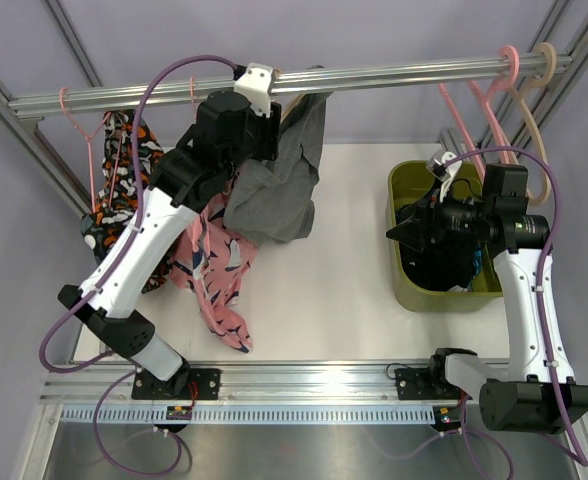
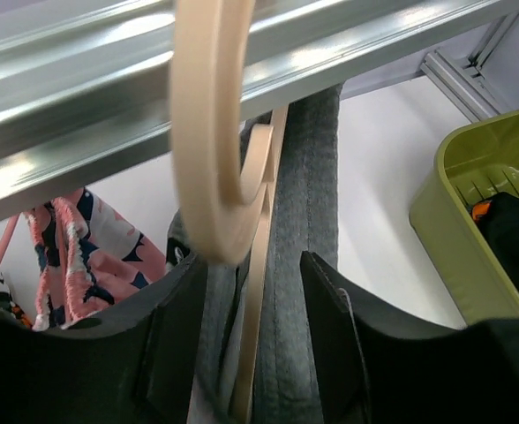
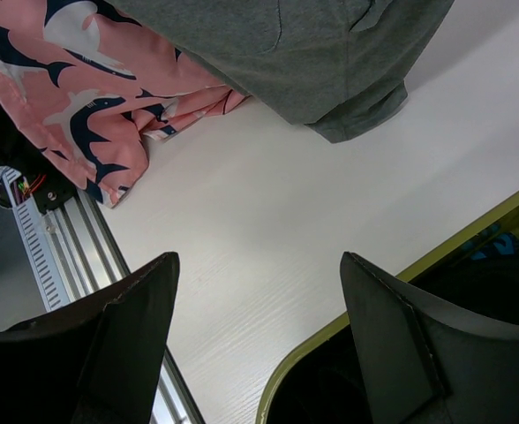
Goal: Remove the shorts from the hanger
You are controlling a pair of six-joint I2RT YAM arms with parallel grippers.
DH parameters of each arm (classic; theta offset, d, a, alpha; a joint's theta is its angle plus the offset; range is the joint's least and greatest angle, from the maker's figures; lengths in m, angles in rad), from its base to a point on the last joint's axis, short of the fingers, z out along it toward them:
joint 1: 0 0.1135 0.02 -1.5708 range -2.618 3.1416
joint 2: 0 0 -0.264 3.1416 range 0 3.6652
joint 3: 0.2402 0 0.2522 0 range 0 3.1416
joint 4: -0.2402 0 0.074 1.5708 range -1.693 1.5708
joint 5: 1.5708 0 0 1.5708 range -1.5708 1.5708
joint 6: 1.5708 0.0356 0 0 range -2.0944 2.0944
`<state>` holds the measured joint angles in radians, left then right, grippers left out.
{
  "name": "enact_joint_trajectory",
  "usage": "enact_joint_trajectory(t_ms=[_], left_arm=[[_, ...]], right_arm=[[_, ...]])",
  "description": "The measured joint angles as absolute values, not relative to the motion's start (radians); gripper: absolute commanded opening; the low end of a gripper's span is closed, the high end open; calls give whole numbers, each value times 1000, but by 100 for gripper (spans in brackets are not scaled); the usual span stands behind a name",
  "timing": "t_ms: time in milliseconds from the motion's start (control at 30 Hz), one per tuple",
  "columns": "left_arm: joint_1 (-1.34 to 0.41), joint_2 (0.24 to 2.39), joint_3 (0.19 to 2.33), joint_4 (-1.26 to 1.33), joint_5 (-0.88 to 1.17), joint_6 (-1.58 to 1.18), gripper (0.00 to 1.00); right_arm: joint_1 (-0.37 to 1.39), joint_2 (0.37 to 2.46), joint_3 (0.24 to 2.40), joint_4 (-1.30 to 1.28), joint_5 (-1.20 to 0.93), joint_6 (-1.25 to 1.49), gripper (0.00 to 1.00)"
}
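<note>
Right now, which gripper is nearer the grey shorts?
Left. The left gripper straddles the grey shorts at the rail; the right gripper hovers over the green bin.

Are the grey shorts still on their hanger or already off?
On. The grey shorts hang from the beige hanger, hooked on the rail; the left gripper straddles both.

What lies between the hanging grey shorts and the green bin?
Nothing: only bare white table separates the grey shorts from the green bin, seen in the top and right wrist views.

No legible text or labels anywhere
</note>
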<state>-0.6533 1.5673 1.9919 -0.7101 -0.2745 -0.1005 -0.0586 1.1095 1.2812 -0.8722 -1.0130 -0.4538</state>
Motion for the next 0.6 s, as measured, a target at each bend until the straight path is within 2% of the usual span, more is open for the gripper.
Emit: enact_joint_trajectory(t_ms=[167, 433, 500, 533, 567, 600], left_arm=[[-648, 1586, 1985, -677, -265, -70, 33], [-646, 1586, 1919, -627, -265, -34, 28], [-646, 1586, 1907, -621, -265, -30, 22], [-646, 1586, 1904, -618, -265, -30, 17], [-646, 1586, 1903, -614, -265, -29, 7], [-646, 1586, 1902, -611, -265, -30, 5]], right_arm=[[-59, 1098, 1267, -865, -1013, -451, 81], [-59, 1093, 1261, -858, -1014, -447, 82], [-59, 1093, 1261, -857, -1014, -443, 81], [-59, 1093, 1261, -857, -1015, -441, 82], [-59, 1093, 1262, -857, -1015, -440, 82], [-59, 1093, 1262, -857, -1015, -439, 82]])
